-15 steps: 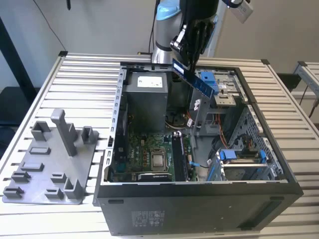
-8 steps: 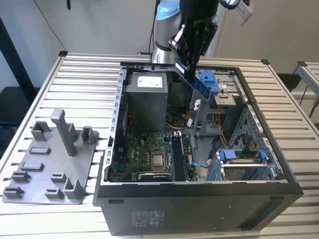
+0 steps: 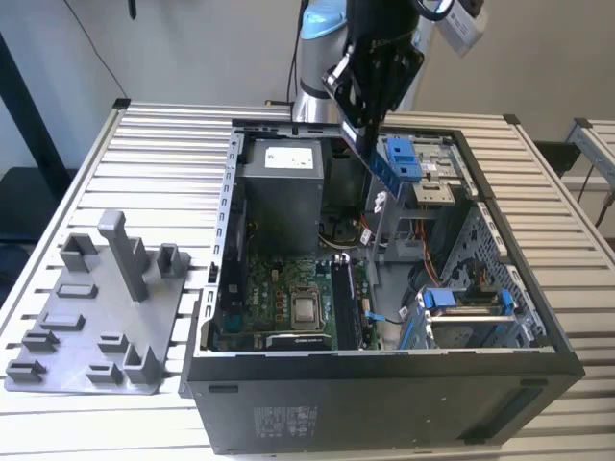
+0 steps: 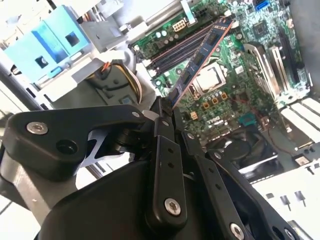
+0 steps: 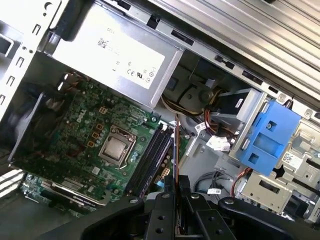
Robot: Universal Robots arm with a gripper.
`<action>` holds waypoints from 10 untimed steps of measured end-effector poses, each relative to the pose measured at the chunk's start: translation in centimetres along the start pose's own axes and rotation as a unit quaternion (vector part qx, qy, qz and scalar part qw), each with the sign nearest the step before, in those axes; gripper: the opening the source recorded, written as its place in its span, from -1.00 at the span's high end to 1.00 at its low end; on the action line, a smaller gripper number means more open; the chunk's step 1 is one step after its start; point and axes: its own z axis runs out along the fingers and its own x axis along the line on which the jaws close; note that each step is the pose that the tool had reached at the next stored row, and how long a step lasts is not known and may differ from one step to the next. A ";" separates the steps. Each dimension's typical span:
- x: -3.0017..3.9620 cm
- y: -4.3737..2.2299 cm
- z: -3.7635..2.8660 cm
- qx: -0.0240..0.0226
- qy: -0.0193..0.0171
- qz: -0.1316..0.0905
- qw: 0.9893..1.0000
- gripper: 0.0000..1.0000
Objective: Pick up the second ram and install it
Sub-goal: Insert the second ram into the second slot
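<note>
Fingers of the gripper pinch the second ram, a thin dark stick. It hangs above the open computer case, over the long black slots, not in one yet. If it comes down crooked, it could miss the slot or bend. I count one stick, one case, two blue brackets, and one grey tray on the exterior view's left.

Tool pinched closed, pointing steeply downward
</note>
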 end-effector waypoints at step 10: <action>0.01 0.00 0.08 0.006 0.000 0.090 0.996 0.73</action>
